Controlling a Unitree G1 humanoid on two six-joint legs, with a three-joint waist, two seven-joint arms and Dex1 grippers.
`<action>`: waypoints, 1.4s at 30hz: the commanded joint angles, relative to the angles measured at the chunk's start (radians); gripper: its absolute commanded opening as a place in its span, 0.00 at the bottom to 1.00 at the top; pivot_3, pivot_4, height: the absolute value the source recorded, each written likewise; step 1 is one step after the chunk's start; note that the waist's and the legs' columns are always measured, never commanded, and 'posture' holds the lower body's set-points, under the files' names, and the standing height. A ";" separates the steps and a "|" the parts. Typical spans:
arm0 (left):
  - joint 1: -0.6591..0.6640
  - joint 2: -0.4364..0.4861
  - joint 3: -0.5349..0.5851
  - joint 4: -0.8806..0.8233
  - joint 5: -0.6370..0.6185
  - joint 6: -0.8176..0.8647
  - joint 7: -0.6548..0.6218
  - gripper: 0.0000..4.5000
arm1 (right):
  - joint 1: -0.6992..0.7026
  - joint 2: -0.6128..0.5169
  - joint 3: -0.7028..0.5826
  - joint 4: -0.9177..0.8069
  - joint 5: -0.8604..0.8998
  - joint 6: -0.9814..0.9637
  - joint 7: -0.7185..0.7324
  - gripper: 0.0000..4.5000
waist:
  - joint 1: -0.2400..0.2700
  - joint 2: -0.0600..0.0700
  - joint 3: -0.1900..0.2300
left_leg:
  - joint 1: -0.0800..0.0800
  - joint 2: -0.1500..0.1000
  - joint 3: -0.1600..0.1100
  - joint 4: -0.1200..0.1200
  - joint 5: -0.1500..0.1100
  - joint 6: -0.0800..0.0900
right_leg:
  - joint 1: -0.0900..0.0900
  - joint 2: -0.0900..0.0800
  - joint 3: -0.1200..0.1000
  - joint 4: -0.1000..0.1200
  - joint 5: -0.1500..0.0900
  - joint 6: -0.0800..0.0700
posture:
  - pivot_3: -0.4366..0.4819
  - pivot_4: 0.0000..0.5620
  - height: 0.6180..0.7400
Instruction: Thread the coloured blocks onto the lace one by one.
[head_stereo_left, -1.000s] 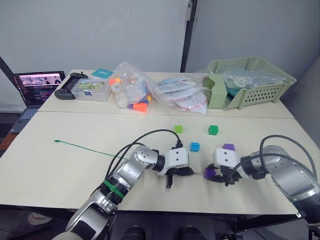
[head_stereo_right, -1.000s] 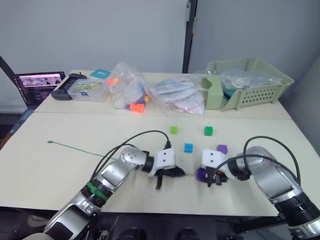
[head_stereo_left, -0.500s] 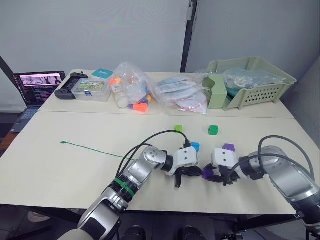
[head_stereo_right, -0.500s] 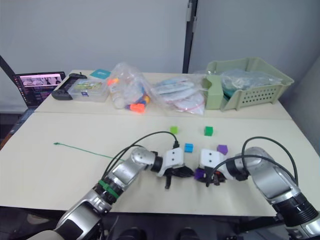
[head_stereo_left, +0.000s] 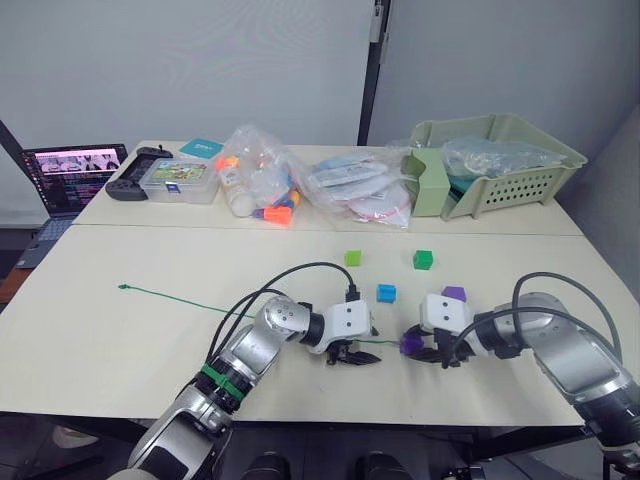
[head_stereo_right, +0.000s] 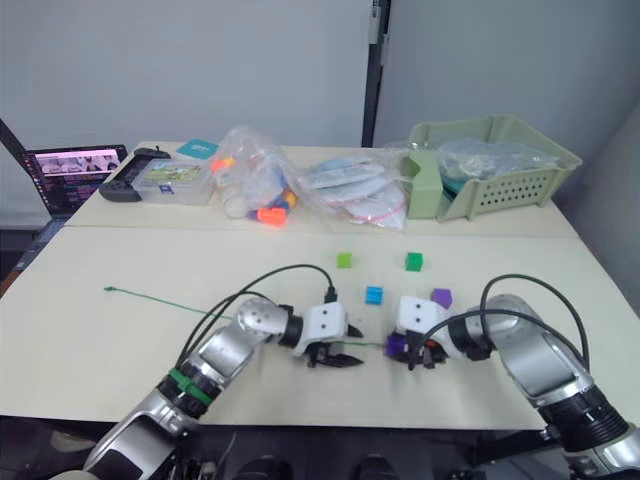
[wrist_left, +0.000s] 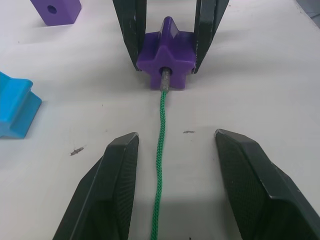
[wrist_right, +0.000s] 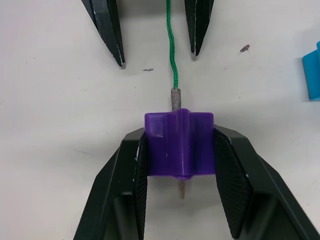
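Observation:
My right gripper (wrist_right: 179, 131) is shut on a purple block (wrist_right: 179, 142), holding it low over the table at front centre (head_stereo_left: 411, 344). The green lace (head_stereo_left: 230, 311) lies across the table from the left. Its stiff pale tip (wrist_right: 176, 98) passes into the block's hole and pokes out the other side. My left gripper (wrist_left: 176, 136) stands open just left of the block, with the lace (wrist_left: 160, 150) lying loose between its fingers. A second purple block (head_stereo_left: 455, 294), a blue one (head_stereo_left: 387, 292), a light green one (head_stereo_left: 353, 258) and a dark green one (head_stereo_left: 424, 259) sit behind on the table.
Along the back stand a laptop (head_stereo_left: 72, 178), a clear plastic box (head_stereo_left: 181, 180), bags of toys (head_stereo_left: 262, 182), flat plastic packets (head_stereo_left: 362, 190) and a green basket (head_stereo_left: 500, 165). Black cables (head_stereo_left: 300, 275) loop over both arms.
My left gripper has drawn back to the left, away from the purple block. The lace tip now stays in the block's hole. The right gripper has barely moved.

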 joint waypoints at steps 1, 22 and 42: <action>0.003 -0.012 0.014 -0.033 -0.023 0.021 0.003 0.38 | -0.006 0.010 -0.004 -0.002 0.000 -0.016 -0.004 0.30 | -0.001 0.000 0.000 | 0.000 0.000 0.000 0.000 0.000 0.000 | 0.000 0.000 0.000 0.000 0.000 0.000 | 0.48 0.27 1.00; -0.086 -0.187 0.037 0.176 -0.052 -0.033 0.024 0.12 | -0.007 0.024 0.009 -0.008 -0.006 -0.012 0.000 0.30 | 0.002 0.000 0.000 | -0.001 -0.001 0.000 0.001 0.000 0.000 | 0.000 -0.001 0.000 0.000 0.000 0.000 | 0.48 0.27 1.00; -0.067 -0.122 0.059 0.068 -0.098 -0.017 -0.033 1.00 | 0.076 -0.115 -0.188 -0.058 0.103 0.081 0.034 1.00 | 0.025 0.000 0.000 | -0.003 -0.003 0.000 0.002 0.000 0.000 | 0.000 -0.003 0.000 -0.001 0.000 0.001 | 0.48 0.27 1.00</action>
